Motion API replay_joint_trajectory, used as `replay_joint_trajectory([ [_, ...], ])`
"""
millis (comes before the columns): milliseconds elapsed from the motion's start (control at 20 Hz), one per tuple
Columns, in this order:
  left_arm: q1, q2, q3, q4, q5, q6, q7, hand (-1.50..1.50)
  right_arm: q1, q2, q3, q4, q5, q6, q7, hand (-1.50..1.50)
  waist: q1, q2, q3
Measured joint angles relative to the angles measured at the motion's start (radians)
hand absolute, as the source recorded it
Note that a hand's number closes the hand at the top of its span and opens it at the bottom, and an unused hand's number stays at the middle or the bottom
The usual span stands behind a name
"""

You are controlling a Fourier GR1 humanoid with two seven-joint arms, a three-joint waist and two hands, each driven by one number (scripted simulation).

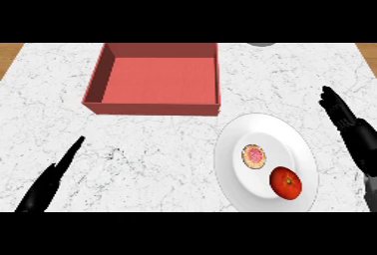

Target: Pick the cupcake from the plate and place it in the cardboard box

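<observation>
Cupcake [255,156] on plate [239,133], grey object [261,44] cut off

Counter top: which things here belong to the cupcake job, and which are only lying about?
For the job: cupcake, white plate under it, cardboard box, right hand.

Lying about: red tomato on the same plate, grey object at the far edge, left hand resting open.

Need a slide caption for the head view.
Cupcake and tomato on plate, red box behind, both hands open.
</observation>
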Motion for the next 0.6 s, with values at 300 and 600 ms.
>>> replay_joint_trajectory([
  [300,-0.059,-0.055,0.055,-0.051,0.017,0.072,0.014,0.0,-0.153,0.15,0.078,-0.052,-0.119,0.099,-0.039,-1.5,0.044,-0.022,-0.016],
  [600,-0.091,-0.133,0.091,-0.054,0.044,0.128,0.04,0.0,-0.218,0.225,0.117,0.018,0.052,-0.053,-0.064,-1.5,0.031,-0.026,-0.026],
])
